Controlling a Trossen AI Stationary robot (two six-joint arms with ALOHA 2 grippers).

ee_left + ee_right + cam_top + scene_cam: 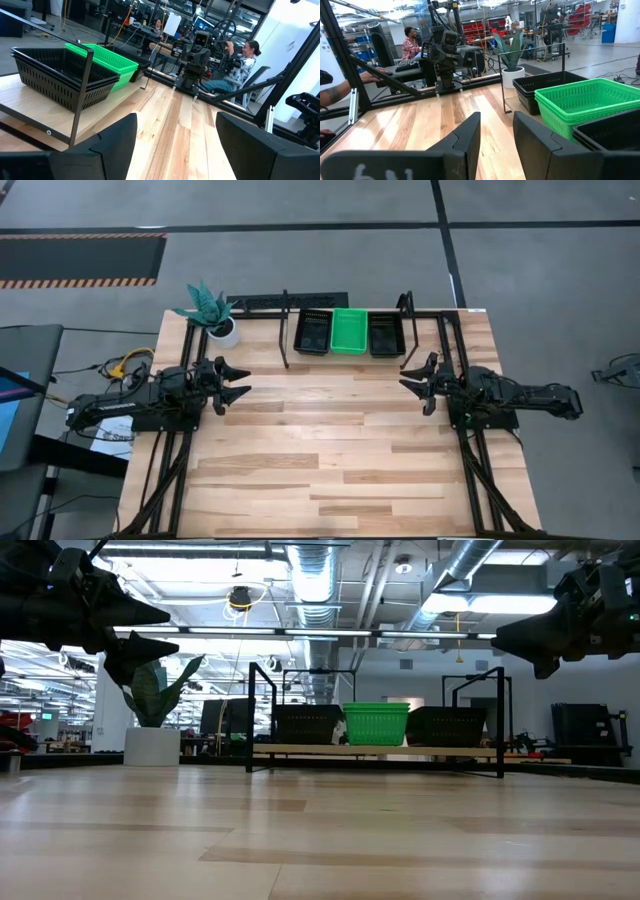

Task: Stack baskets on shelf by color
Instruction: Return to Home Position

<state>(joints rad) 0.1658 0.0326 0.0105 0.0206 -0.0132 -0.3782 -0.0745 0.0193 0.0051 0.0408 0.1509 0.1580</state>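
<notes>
Left gripper (245, 381): fingers apart, empty, above pale wooden table (330, 470). Beyond and between both grippers, low black metal-rod shelf (286, 340) carries black perforated plastic basket stack (312, 332), bright green perforated basket stack (349, 331), second black basket stack (386, 334), side by side. Right gripper (404, 376): fingers apart, empty.

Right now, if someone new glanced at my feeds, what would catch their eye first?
The bright green perforated plastic baskets stand out first. They sit stacked mid-shelf on the low black metal-rod shelf, at the far edge of the light wooden table, with black perforated baskets stacked on either side. Next come the left gripper and right gripper, both open and empty, hovering at opposite sides and pointing toward each other.
</notes>
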